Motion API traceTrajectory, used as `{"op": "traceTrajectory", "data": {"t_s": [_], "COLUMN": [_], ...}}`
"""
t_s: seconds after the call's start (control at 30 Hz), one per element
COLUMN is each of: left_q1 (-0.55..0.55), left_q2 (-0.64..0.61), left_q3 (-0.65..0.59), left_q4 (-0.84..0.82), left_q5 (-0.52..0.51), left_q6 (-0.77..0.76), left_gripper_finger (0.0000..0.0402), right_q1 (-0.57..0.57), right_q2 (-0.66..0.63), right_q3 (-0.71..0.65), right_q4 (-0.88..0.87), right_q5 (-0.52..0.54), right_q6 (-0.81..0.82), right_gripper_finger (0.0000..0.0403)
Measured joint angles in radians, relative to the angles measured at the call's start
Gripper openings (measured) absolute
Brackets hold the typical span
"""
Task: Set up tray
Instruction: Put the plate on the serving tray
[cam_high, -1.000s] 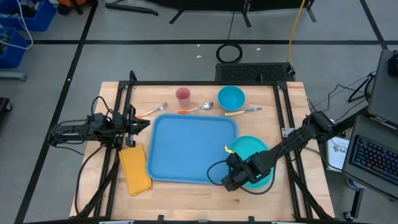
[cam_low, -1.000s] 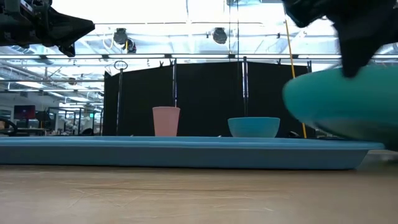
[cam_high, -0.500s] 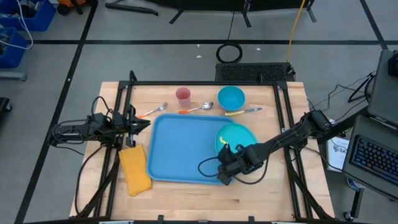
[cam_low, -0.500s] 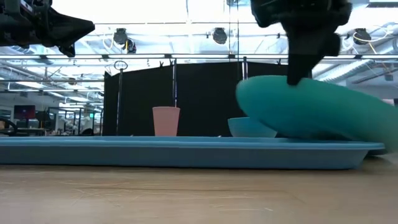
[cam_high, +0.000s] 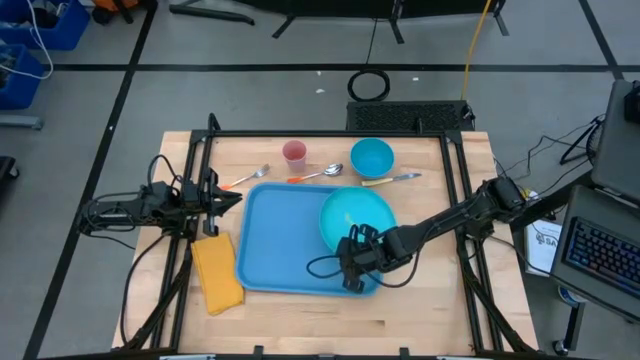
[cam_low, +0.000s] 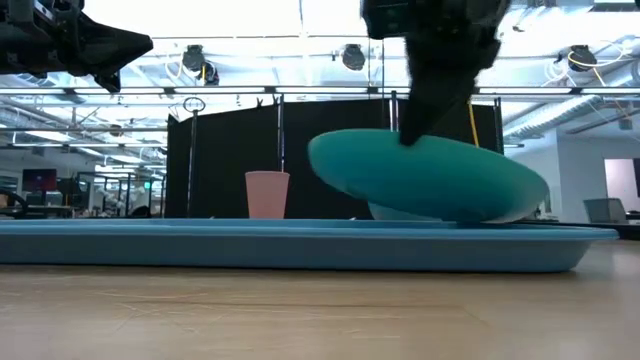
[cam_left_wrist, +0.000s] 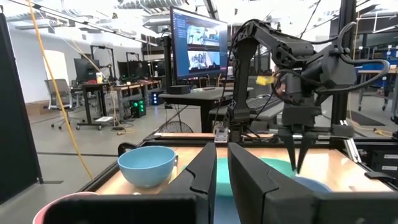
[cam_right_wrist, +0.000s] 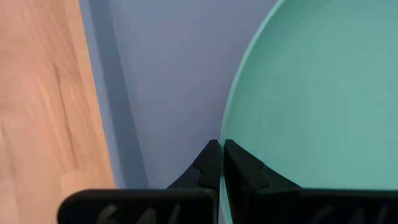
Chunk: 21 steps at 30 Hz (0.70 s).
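Right gripper (cam_high: 352, 262) over the near-right part of the tray (cam_high: 280, 240), fingers pinched on the near rim of the teal plate (cam_high: 352, 217); right wrist view shows both fingertips (cam_right_wrist: 214, 158) closed together over that rim. Low view: plate tilted, right side down at tray level, left side raised, carried over the right half of the tray. Tray flat at table centre, long side left-right, nothing lying on the rest of it. Handling guess for tray: rigid moulded plastic, light, smooth and probably slick; low raised rim the only sensible grip, best mid-way along a long edge so no twist; likely to slide on the wood if nudged by the plate. Plate looks stiff and light too; thin edge pinch could pivot. Left gripper (cam_high: 228, 200) parked at the left table edge, just beyond the tray's far-left corner, fingers (cam_left_wrist: 258, 180) near-parallel with a narrow gap, holding nothing. Count: 1 tray, 1 plate, 1 blue bowl (cam_high: 371, 157), 1 pink cup (cam_high: 294, 154), 1 yellow napkin (cam_high: 217, 272), 3 cutlery pieces along the far edge of the tray: fork (cam_high: 246, 178), spoon (cam_high: 318, 174), knife (cam_high: 390, 179).
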<state>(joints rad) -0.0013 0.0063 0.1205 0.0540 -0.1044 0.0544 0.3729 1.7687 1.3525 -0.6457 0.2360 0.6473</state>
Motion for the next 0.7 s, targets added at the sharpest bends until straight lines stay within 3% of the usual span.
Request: {"op": "traceTrajectory", "data": {"t_s": [0.43,0.7], "left_q1": [0.0,0.0], "left_q2": [0.0,0.0], "left_q3": [0.0,0.0], "left_q4": [-0.029,-0.048], "left_q5": [-0.002,-0.001], "left_q6": [0.001,0.001], "left_gripper_finger": [0.0047,0.0047], "right_q1": [-0.051,-0.053], "right_q2": [0.108,0.196], "right_q3": [0.001,0.0], "right_q4": [0.188,0.309], "right_q5": [-0.102,-0.108], "right_q6": [-0.182,-0.251], "right_gripper_finger": [0.0,0.0]}}
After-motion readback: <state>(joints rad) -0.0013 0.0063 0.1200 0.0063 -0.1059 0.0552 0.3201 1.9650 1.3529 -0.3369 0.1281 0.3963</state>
